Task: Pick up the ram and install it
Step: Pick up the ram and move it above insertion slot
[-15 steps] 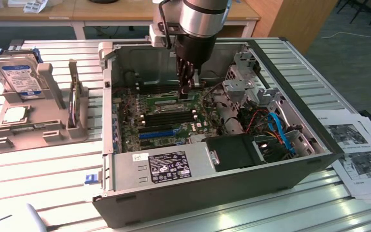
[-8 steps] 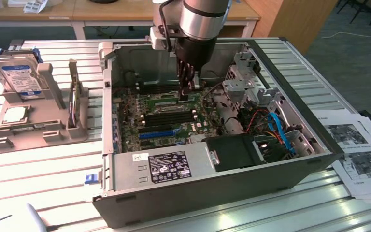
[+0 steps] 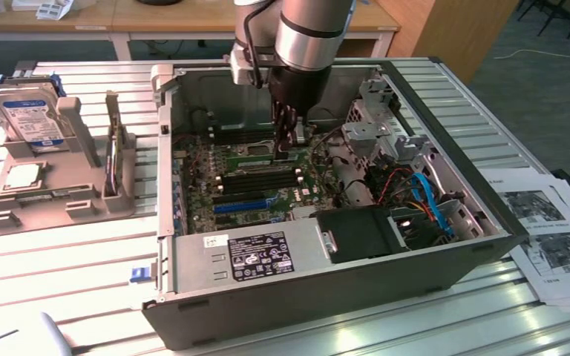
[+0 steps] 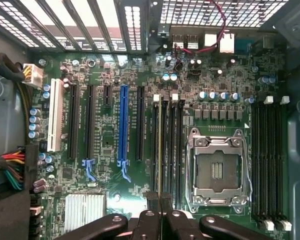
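Off to the exterior view's left, on the tabletop [image 3: 67, 259]: a hard drive [image 3: 33, 122] upright in a grey holder [image 3: 62, 189], no part of this job. Centre: open computer case [image 3: 265, 259], gripper [image 3: 287, 141] deep inside over the motherboard. Pinched almost closed on the ram [image 4: 161, 150], seen edge-on as a thin pale line along the black memory slots [image 4: 170, 150], just beside the empty CPU socket [image 4: 217, 170]. Pick-up done, judging by that, and lined up with a slot. Fully seated or not: cannot tell. Farther right, a second bank of slots [image 4: 270, 160], bare.
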`<state>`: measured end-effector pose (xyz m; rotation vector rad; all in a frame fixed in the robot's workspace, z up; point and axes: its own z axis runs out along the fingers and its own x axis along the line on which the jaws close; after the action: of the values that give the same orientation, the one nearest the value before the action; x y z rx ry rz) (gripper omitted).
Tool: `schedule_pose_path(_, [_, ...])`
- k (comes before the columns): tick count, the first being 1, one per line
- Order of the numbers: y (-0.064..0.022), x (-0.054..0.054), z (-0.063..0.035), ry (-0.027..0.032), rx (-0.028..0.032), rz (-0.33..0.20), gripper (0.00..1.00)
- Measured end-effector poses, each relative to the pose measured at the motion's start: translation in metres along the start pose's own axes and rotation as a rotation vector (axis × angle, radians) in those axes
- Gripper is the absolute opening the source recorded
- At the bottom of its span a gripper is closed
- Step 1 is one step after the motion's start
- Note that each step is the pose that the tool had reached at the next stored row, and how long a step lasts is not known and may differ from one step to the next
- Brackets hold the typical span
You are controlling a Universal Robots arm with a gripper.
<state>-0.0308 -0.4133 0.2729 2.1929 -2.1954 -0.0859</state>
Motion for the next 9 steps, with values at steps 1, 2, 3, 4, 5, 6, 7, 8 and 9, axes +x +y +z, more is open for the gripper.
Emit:
schedule_pose_path(1, [-0.0001,0.0000,0.0009,0.0001,0.0000,0.001,0.12])
schedule_pose_path(2, [-0.0001,0.0000,0.0021,0.0000,0.0001,0.002,0.12])
schedule_pose_path(3, [-0.0002,0.0001,0.0033,-0.0001,0.0000,0.003,0.12])
schedule_pose_path(4, [-0.0003,0.0001,0.0046,-0.0001,0.0001,0.004,0.12])
schedule_pose_path(5, [-0.0004,0.0001,0.0059,-0.0003,0.0001,0.005,0.12])
schedule_pose_path(6, [-0.0005,0.0001,0.0072,-0.0004,0.0002,0.006,0.12])
schedule_pose_path(7, [-0.0005,0.0001,0.0079,-0.0005,0.0002,0.007,0.12])
schedule_pose_path(8, [-0.0005,0.0001,0.0080,-0.0004,0.0001,0.007,0.12])
schedule_pose_path(9, [-0.0005,0.0001,0.0080,-0.0004,0.0001,0.007,0.12])
